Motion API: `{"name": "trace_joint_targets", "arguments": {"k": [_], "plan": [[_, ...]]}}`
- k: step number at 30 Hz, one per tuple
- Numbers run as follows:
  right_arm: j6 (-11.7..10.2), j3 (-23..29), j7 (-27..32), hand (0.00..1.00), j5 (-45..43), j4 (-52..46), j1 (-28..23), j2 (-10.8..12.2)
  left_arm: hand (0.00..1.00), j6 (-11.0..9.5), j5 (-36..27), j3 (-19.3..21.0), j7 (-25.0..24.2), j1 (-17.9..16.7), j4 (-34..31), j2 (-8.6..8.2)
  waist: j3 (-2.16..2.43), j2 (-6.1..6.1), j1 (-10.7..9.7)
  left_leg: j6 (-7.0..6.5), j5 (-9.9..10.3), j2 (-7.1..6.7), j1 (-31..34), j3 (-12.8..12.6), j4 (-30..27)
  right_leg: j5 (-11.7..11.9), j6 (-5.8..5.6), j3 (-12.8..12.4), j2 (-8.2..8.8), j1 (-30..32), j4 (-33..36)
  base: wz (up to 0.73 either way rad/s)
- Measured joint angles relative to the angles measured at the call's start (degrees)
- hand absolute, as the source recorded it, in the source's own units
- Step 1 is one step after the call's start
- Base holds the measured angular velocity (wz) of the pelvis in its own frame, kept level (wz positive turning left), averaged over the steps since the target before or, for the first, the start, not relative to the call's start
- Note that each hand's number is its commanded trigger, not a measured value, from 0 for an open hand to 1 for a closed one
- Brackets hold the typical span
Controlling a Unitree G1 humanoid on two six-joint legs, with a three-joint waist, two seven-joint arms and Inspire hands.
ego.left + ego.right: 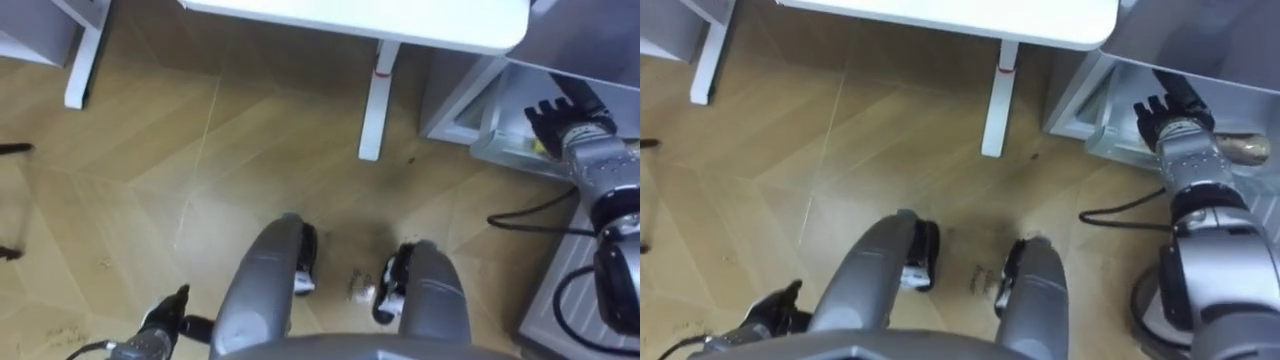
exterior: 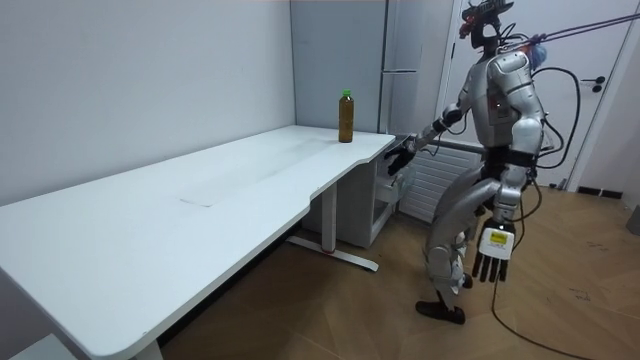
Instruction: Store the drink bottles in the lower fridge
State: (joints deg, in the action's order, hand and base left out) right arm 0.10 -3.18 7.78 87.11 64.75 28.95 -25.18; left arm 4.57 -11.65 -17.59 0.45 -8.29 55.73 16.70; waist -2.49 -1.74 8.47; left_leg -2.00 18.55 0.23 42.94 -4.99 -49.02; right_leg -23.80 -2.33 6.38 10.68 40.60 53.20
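Bottle (image 2: 346, 118) of brown drink with a green cap stands upright on the white desk (image 2: 230, 190), right at the far corner, next to the tall grey fridge (image 2: 405, 60). Neither hand has it.

The robot stands on the wooden floor (image 1: 200, 200) just off the end of the desk. It faces the desk, knees a little bent and body leaning forward. Its right arm is stretched out and its right hand (image 1: 562, 118) is at the opened lower compartment (image 1: 495, 135). The dark fingers are spread and fairly straight, gripping nothing. In the room view that hand sits level with the desk edge, below and well apart from the bottle. A brownish shape (image 1: 1248, 150) shows just beside that wrist in the right eye view; what it is I cannot tell.

The left hand (image 1: 160, 322) hangs low beside the left thigh with its fingers loose and pointing down, empty as well.

From the head camera, the desk's white leg (image 1: 376, 100) runs down to the floor just left of the compartment.
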Motion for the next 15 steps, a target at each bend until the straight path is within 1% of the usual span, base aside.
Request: {"name": "trace_joint_targets", "arguments": {"k": [3, 5, 6, 8, 9, 11, 13, 14, 15], "plan": [[0.0, -0.1, -0.5, 0.0, -1.5, 0.6, -1.2, 0.1, 0.0, -0.4, 0.0, 0.7, 0.0, 0.0, 0.0, -0.03, -0.06, 0.09, -0.1, 0.02, 0.0, 0.03, -2.1, 0.1, 1.6, 0.1, -0.17, 0.5, -0.16, -2.4, -2.0, 0.02], [0.0, -0.1, -1.4, 0.0, -2.4, 0.7, -2.0, 0.1, 0.0, -0.5, 0.0, 0.8, 0.1, 0.0, 0.0, -0.03, -0.02, 0.6, -0.4, 0.05, 0.0, 0.07, -2.9, 0.6, 2.3, 0.3, -0.23, 1.2, -0.35, -3.8, -3.5, 0.06], [0.0, -0.1, -1.9, 0.0, -3.3, 1.0, -2.6, 0.2, 0.0, -0.6, 0.0, 0.8, 0.0, 0.0, 0.0, -0.03, 0.03, 0.95, -0.5, 0.09, 0.0, 0.07, -3.7, 1.1, 2.9, 0.6, -0.19, 1.9, -0.38, -5.1, -4.6, 0.08], [0.1, -0.1, -3.1, 0.0, -4.8, 2.1, -3.5, 0.2, 0.0, -0.6, 0.1, 1.1, 0.0, 0.0, 0.1, -0.03, 0.01, 1.0, -0.4, 0.18, -0.1, 0.15, -5.9, 1.2, 4.7, 1.2, -0.33, 2.3, -0.57, -7.4, -6.8, 0.02], [0.1, -0.1, -3.9, 0.0, -5.6, 2.2, -4.4, 0.4, 0.0, -0.8, 0.1, 1.5, -0.1, 0.0, 0.5, -0.07, 0.01, 1.01, -0.3, 0.28, -0.3, 0.37, -7.3, 1.1, 6.1, 1.8, -0.28, 2.6, -0.86, -8.9, -8.8, -0.09], [0.1, -0.1, -5.8, 0.0, -7.0, 2.3, -5.8, 0.7, 0.0, -1.1, 0.1, 2.6, -0.1, 0.1, 1.2, -0.12, 0.03, 1.09, -0.3, 0.35, -0.7, 0.64, -9.3, 1.1, 8.4, 2.9, -0.23, 3.2, -1.25, -10.9, -11.8, -0.08], [0.2, -0.1, -8.6, 0.0, -7.0, 2.4, -9.0, 0.8, 0.0, -1.2, 0.0, 5.2, 0.1, 0.0, 2.0, -0.32, 0.09, 1.15, -0.3, 0.43, -1.3, 0.75, -13.1, 1.1, 11.8, 4.0, -0.68, 3.1, -2.15, -15.0, -16.3, -0.04], [0.2, -0.1, -9.1, 0.0, -7.0, 2.4, -9.8, 0.8, 0.0, -1.2, 0.0, 5.7, 0.1, 0.0, 2.2, -0.34, 0.11, 1.16, -0.3, 0.47, -1.4, 0.79, -14.1, 1.0, 12.5, 4.3, -0.71, 3.2, -2.34, -16.1, -17.2, -0.07], [0.2, 0.0, -10.0, 0.0, -7.7, 2.4, -11.0, 0.9, 0.0, -1.2, 0.0, 7.1, 0.2, -0.1, 2.3, -0.34, 0.23, 1.08, -0.5, 0.6, -1.4, 0.82, -15.7, 0.9, 14.0, 4.8, -0.79, 3.2, -2.61, -18.0, -19.0, -0.08]]}}
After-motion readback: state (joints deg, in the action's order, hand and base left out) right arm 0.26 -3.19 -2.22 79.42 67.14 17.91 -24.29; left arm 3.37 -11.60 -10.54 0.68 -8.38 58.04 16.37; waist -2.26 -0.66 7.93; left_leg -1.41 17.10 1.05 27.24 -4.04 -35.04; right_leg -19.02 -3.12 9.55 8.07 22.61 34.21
